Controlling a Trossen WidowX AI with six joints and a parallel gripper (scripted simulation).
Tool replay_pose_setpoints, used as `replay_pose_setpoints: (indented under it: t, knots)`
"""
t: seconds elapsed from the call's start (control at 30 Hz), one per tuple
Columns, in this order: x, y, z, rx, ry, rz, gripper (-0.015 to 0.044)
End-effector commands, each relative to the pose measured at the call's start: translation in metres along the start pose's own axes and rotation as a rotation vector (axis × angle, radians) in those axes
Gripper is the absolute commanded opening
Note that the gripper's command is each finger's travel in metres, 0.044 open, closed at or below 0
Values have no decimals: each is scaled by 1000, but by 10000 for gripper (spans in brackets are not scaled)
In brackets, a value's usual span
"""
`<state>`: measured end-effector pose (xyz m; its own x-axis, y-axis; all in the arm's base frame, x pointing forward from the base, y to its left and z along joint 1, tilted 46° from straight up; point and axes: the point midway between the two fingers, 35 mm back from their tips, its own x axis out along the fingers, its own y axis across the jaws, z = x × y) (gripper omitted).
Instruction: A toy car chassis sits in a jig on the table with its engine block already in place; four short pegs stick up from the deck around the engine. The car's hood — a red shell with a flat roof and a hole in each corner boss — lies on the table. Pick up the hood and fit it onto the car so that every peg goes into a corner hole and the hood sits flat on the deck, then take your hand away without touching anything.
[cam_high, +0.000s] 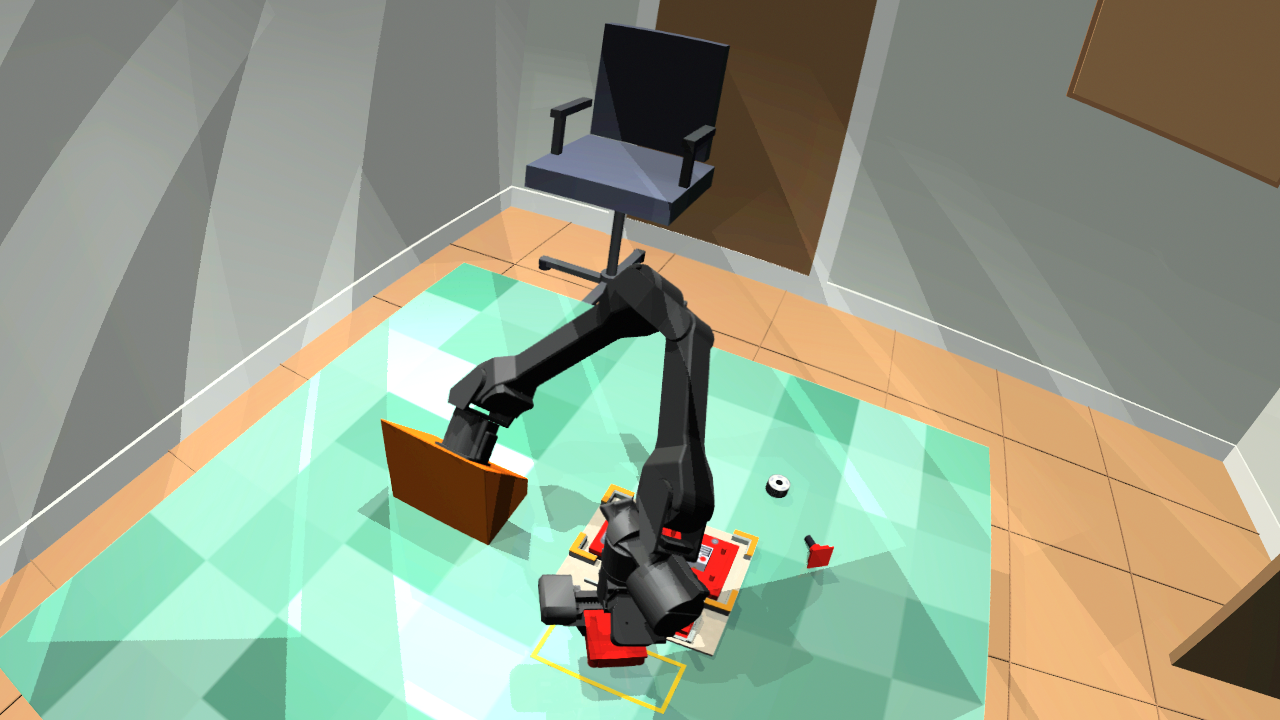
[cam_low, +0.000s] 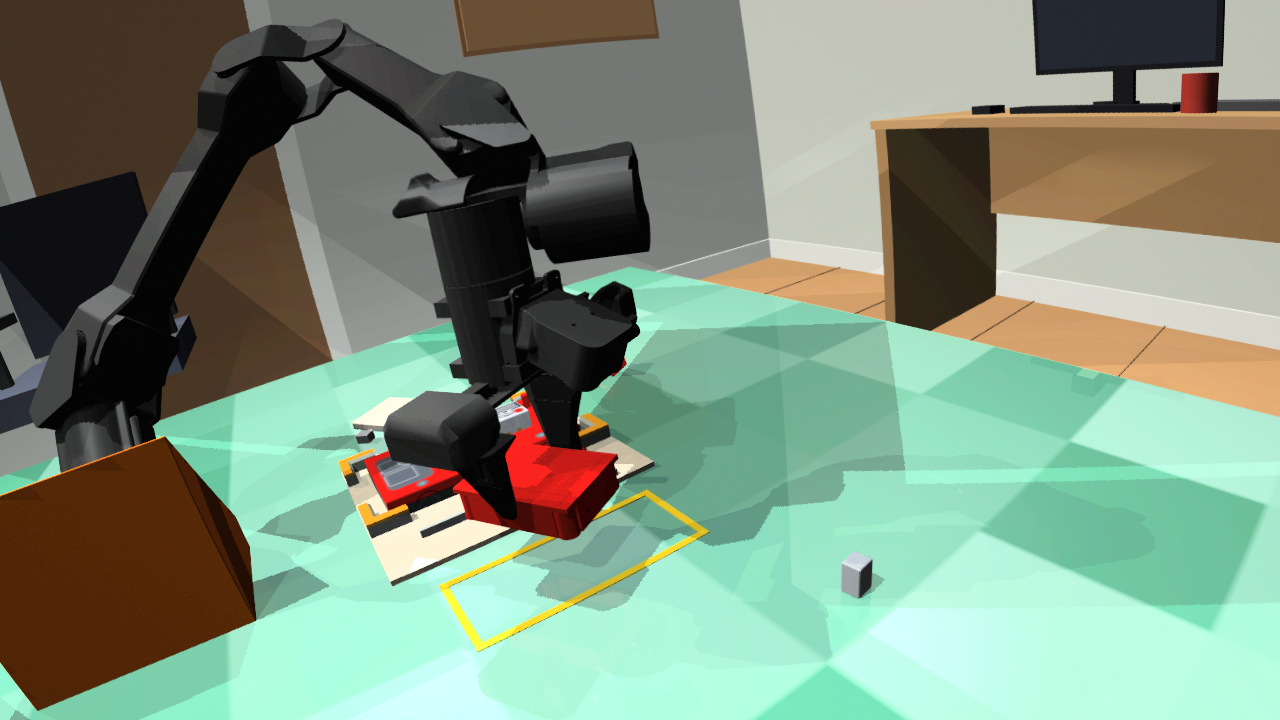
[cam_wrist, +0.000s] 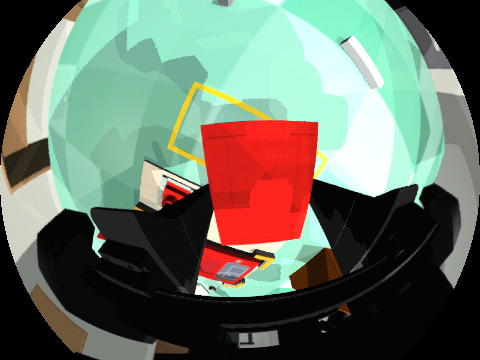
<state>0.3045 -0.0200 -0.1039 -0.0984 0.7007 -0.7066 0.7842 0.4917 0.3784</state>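
The red hood (cam_high: 613, 651) (cam_low: 572, 467) (cam_wrist: 260, 150) is between the fingers of my gripper (cam_high: 615, 626) (cam_low: 537, 480) (cam_wrist: 260, 185), which is shut on its two opposite sides. The hood hangs roof up and roughly level above the table, its shadow below it in the exterior view. The red chassis (cam_high: 717, 580) (cam_low: 407, 494) (cam_wrist: 210, 260) sits in the jig with orange corner brackets (cam_high: 748, 540) (cam_low: 384, 517) (cam_wrist: 266, 259), behind the hood in the exterior view. The grey engine block (cam_high: 704, 557) (cam_low: 512, 413) shows partly. The arm hides much of the deck; I cannot make out all pegs. The hood's underside is hidden.
A yellow outline (cam_high: 608, 688) (cam_low: 572, 601) (cam_wrist: 183, 115) lies on the table by the jig board (cam_low: 402, 559). A wheel (cam_high: 777, 486) and a small red part (cam_high: 819, 556) lie beyond the jig. A grey block (cam_low: 856, 574) stands apart. The orange arm base (cam_high: 443, 488) (cam_low: 125, 573) stands beside the jig.
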Motion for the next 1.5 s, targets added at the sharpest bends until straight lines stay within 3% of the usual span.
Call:
replay_pose_setpoints:
  t: [0.0,0.47,1.3,1.47]
  knots:
    - [-17,0,0,-4,-1,-4,0]
    - [-44,4,-1,-26,-6,0,0]
    - [-46,139,-141,-1011,2,4,0]
    - [-46,142,-146,-1038,4,8,0]
